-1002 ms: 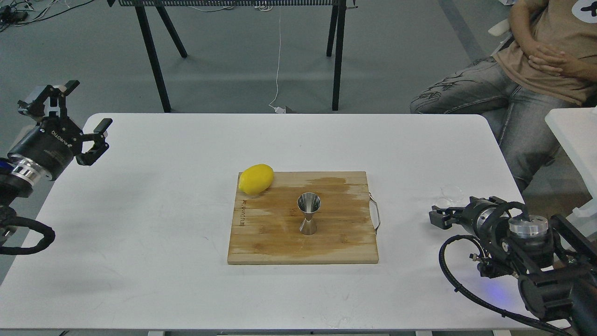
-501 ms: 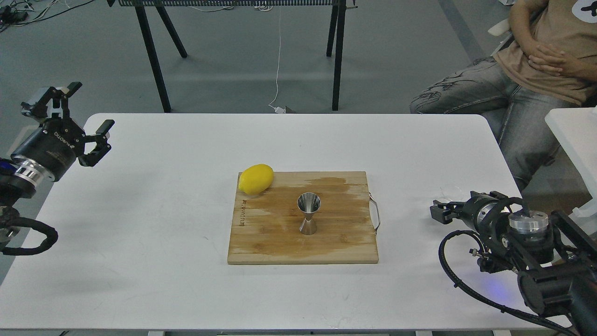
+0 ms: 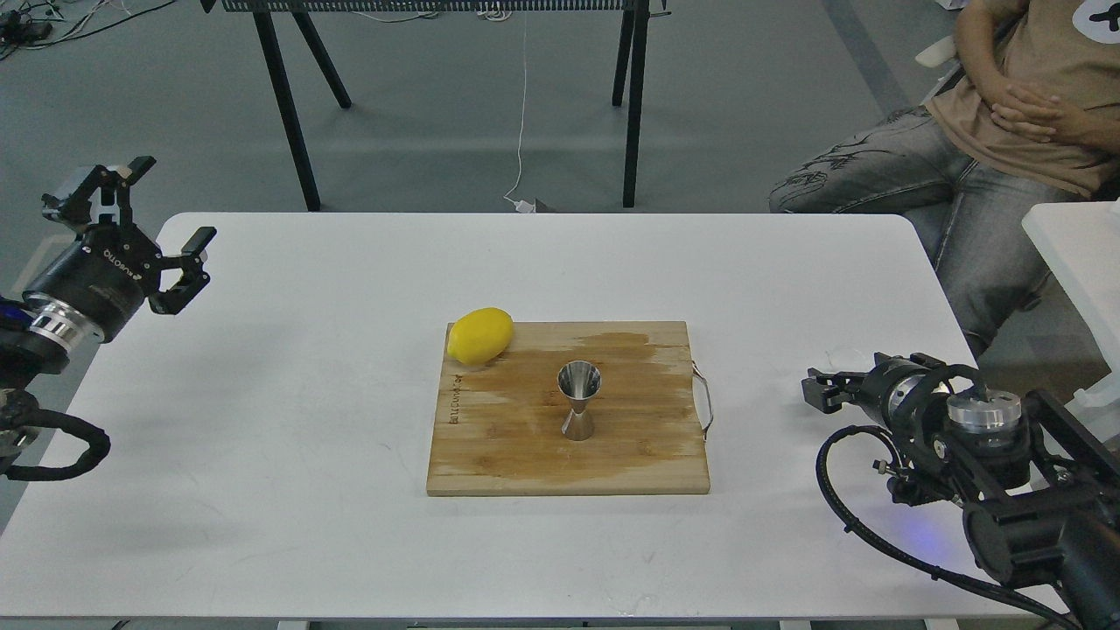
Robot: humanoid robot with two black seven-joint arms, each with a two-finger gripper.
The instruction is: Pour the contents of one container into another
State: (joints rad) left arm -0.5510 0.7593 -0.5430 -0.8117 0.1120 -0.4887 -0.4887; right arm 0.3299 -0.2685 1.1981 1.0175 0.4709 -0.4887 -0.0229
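One shiny stainless-steel hourglass-shaped jigger (image 3: pixel 579 400) is seen standing upright near the middle of a rectangular wooden cutting board (image 3: pixel 525 455), whose surface is darkened by a wet patch. A yellow lemon (image 3: pixel 479 335) is placed at the board's far left corner. The board is laid on a white table (image 3: pixel 262 394). At the table's right edge, only a faint trace of a small clear glass cup (image 3: pixel 847 355) is made out just behind the right gripper (image 3: pixel 815 391); whether that gripper is spread or closed cannot be told, as it is viewed end-on and dark. The left gripper (image 3: pixel 166 236) is held above the table's far left corner, its fingers spread wide apart and holding nothing.
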